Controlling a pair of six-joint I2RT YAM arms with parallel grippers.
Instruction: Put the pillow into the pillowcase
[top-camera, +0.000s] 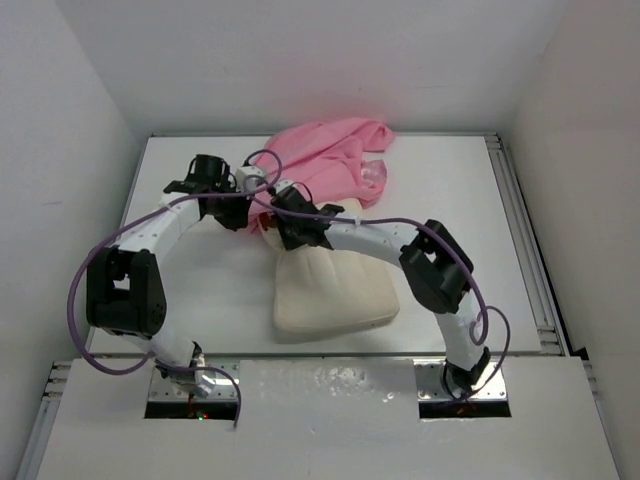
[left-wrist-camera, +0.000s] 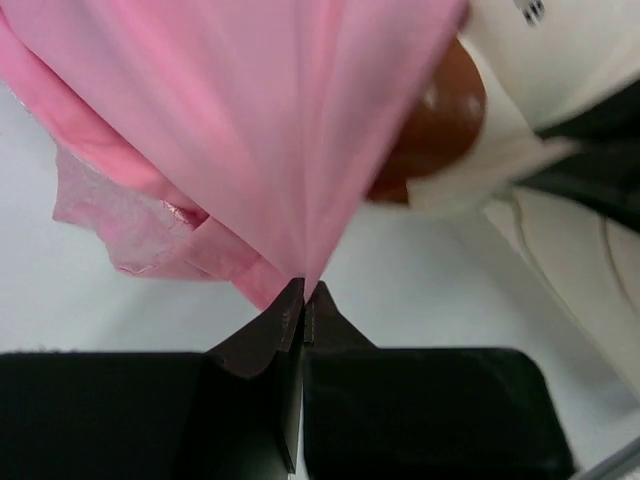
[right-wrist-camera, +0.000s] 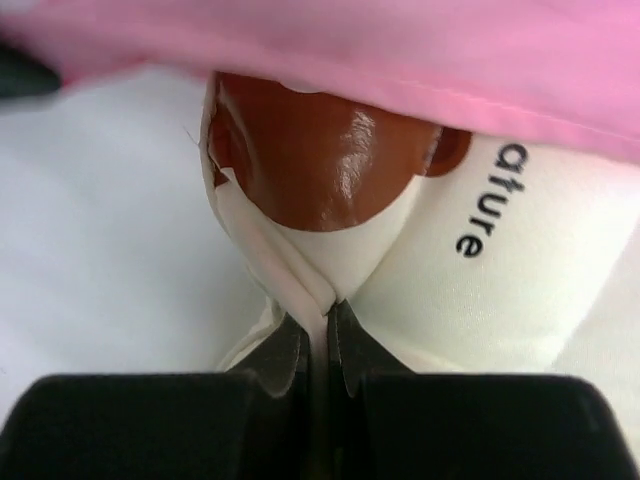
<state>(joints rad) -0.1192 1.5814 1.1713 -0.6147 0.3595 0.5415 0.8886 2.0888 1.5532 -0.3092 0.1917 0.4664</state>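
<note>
The cream-white pillow (top-camera: 335, 292) lies in the middle of the table, its far end tucked under the arms. The pink pillowcase (top-camera: 335, 155) is bunched up just beyond it at the back. My left gripper (left-wrist-camera: 303, 292) is shut on a fold of the pillowcase (left-wrist-camera: 270, 130), which fans out taut from the tips. My right gripper (right-wrist-camera: 326, 312) is shut on a pinch of the pillow's cover (right-wrist-camera: 520, 290), right below its brown-red mark (right-wrist-camera: 325, 165). In the right wrist view the edge of the pillowcase (right-wrist-camera: 400, 45) hangs over that pillow end. Both grippers meet near the pillow's far-left corner (top-camera: 275, 215).
The white table (top-camera: 190, 290) is walled in by white panels on three sides, with a metal rail (top-camera: 530, 260) along its right edge. My right arm (top-camera: 400, 245) lies across the pillow's far end. A purple cable (top-camera: 90, 270) loops off the left arm.
</note>
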